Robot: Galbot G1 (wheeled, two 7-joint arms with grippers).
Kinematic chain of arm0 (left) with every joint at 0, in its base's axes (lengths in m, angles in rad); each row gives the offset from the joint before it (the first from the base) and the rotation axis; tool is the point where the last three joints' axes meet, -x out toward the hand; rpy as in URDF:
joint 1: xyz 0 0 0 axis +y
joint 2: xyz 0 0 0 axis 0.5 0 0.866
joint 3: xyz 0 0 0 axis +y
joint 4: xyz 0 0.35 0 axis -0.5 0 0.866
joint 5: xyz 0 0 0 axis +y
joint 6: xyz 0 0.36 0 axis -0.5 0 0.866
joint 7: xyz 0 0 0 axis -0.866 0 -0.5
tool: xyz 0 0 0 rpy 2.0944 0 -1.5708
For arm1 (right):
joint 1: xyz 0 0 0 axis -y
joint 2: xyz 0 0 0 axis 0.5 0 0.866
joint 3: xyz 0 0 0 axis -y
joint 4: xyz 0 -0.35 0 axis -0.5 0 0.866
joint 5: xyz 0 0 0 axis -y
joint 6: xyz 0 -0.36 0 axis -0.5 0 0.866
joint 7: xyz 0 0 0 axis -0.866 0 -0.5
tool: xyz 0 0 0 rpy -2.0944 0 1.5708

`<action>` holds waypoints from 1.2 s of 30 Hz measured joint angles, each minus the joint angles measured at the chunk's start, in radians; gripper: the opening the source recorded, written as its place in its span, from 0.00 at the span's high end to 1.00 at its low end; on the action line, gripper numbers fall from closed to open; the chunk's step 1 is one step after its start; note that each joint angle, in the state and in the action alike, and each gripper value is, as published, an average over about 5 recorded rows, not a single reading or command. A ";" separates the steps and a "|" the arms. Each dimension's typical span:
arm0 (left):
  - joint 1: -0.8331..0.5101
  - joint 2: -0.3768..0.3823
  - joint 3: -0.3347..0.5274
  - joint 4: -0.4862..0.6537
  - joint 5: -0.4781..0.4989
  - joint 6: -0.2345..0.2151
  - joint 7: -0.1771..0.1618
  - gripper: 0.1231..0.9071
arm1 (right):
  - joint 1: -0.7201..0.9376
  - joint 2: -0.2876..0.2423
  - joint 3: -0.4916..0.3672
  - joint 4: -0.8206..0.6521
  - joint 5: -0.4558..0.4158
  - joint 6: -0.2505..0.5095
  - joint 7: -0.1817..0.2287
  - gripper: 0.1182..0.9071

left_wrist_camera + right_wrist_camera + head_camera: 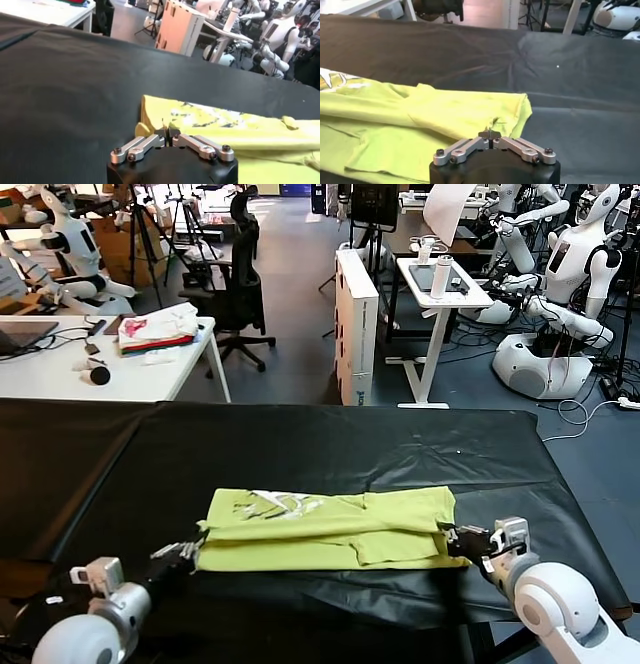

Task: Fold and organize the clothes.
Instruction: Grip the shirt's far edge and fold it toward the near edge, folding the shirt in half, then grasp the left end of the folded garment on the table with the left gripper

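One lime T-shirt (330, 529) lies folded into a flat band on the black table (300, 444), white print up. Two grippers, left gripper (186, 554) and right gripper (455, 541), sit at its ends; whether their jaws grip, I cannot tell.

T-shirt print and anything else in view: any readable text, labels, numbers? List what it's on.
None can be read.
T-shirt: white print, creased and partly folded under; no letters can be made out.
White cabinet behind the table: small dark mark low on its side, too small to read.
Folded fabric stack on the white desk: no legible text.

Head camera looks down — both low wrist cameras share the T-shirt (330, 529).
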 joint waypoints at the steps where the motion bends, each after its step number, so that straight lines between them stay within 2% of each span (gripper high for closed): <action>1: 0.004 -0.003 -0.004 -0.003 0.002 0.001 -0.003 0.66 | -0.003 0.001 0.005 0.003 0.002 0.000 -0.003 0.64; 5: 0.029 -0.015 -0.025 -0.019 0.007 0.009 -0.012 0.35 | -0.002 0.007 0.028 0.004 0.013 0.000 -0.007 0.30; 8: 0.058 -0.018 -0.048 -0.037 0.007 0.013 -0.017 0.13 | 0.011 0.015 0.043 -0.005 0.018 0.003 -0.005 0.10; 11: 0.086 -0.019 -0.075 -0.050 0.003 0.011 -0.019 0.02 | 0.035 0.026 0.050 -0.024 0.014 0.031 -0.001 0.02; 14: 0.091 -0.026 -0.093 -0.052 0.001 0.010 -0.031 0.00 | 0.069 0.039 0.048 -0.054 0.003 0.070 0.001 0.00; 17: 0.061 -0.039 -0.093 -0.042 0.000 0.017 -0.061 0.00 | 0.104 0.051 0.039 -0.090 -0.010 0.088 0.001 0.00; 20: 0.002 -0.053 -0.078 -0.020 0.000 0.035 -0.088 0.00 | 0.141 0.062 0.023 -0.130 -0.023 0.092 0.003 0.00; 25: -0.126 -0.061 -0.026 0.033 -0.001 0.055 -0.111 0.00 | 0.197 0.083 -0.005 -0.203 -0.038 0.091 0.015 0.00; 36: -0.353 -0.047 0.095 0.182 0.024 0.051 -0.112 0.00 | 0.263 0.128 -0.049 -0.311 -0.071 0.089 0.009 0.00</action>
